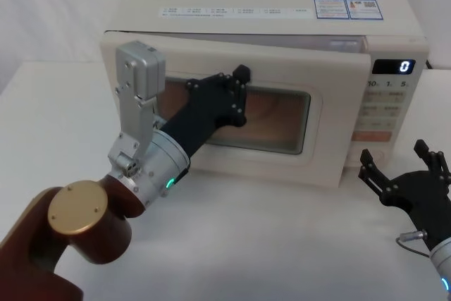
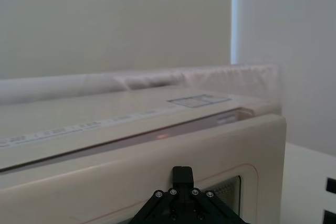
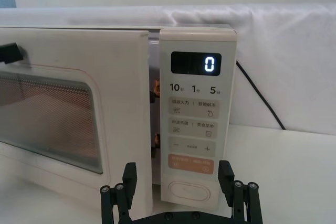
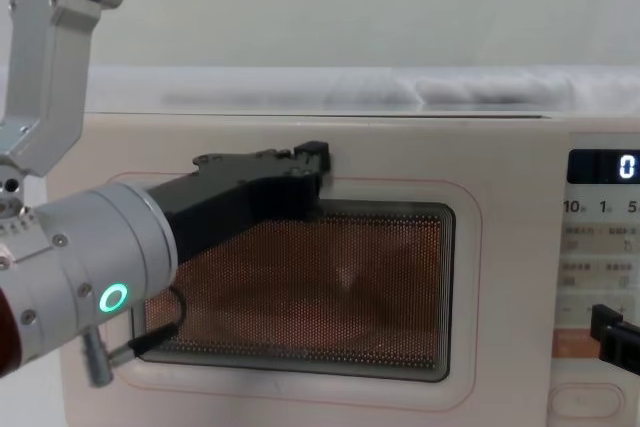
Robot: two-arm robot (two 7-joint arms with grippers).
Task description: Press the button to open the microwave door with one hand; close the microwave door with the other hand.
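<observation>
White tabletop, white backdrop: the microwave (image 1: 282, 5) sits at the far centre, its microwave door (image 1: 331, 132) ajar by a slim gap at the latch side, next to the control panel (image 3: 197, 114). Left gripper (image 1: 238, 89) lies flat against the door's upper window area, pushing; whether its fingers are spread can't be told. To finish well, prob. keep pressure square to the panel & nearer the latch edge till it clicks. Right gripper (image 3: 178, 179) hangs back near the button (image 3: 187, 189), fingers wide, holding nothing.
</observation>
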